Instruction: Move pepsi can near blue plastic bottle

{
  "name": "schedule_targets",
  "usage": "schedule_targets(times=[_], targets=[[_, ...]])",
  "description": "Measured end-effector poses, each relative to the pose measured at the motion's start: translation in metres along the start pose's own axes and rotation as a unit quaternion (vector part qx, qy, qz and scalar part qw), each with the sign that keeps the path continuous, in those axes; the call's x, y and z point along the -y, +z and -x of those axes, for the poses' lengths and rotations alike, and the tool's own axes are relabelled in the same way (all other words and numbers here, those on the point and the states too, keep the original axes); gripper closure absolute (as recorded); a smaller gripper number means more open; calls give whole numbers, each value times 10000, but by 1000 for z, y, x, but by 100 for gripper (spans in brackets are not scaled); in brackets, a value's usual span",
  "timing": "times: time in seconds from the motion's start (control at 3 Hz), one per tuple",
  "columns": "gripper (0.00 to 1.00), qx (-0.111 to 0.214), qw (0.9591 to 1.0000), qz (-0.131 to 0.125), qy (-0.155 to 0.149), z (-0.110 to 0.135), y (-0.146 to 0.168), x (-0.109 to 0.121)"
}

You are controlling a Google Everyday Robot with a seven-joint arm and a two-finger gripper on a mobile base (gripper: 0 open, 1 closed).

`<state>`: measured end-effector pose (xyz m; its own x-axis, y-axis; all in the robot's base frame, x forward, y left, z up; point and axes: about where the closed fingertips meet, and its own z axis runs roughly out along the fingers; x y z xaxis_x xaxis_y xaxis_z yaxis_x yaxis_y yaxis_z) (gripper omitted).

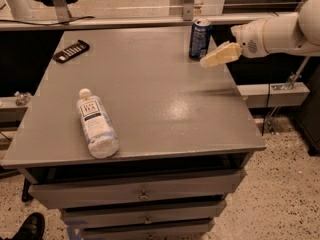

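Observation:
The pepsi can (200, 38) stands upright at the far right of the grey table (150, 94), dark blue with a silver top. The blue plastic bottle (95, 124) lies on its side at the near left, white cap pointing away, label with a dark panel facing up. My gripper (206, 61) reaches in from the right on a white arm (280, 33). Its cream fingertips hang just right of and below the can, very close to it. It holds nothing that I can see.
A black remote (71, 51) lies at the table's far left. A rail (125, 22) runs behind the table. Drawers (145, 194) sit below the front edge. A shoe (31, 227) shows at the bottom left on the speckled floor.

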<state>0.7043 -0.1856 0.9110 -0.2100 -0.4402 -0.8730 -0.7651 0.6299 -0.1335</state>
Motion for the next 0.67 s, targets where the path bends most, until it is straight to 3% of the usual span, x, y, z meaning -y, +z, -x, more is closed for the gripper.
schedule_targets(times=[0.67], targets=[[0, 514, 9984, -207, 79, 8, 28, 19]])
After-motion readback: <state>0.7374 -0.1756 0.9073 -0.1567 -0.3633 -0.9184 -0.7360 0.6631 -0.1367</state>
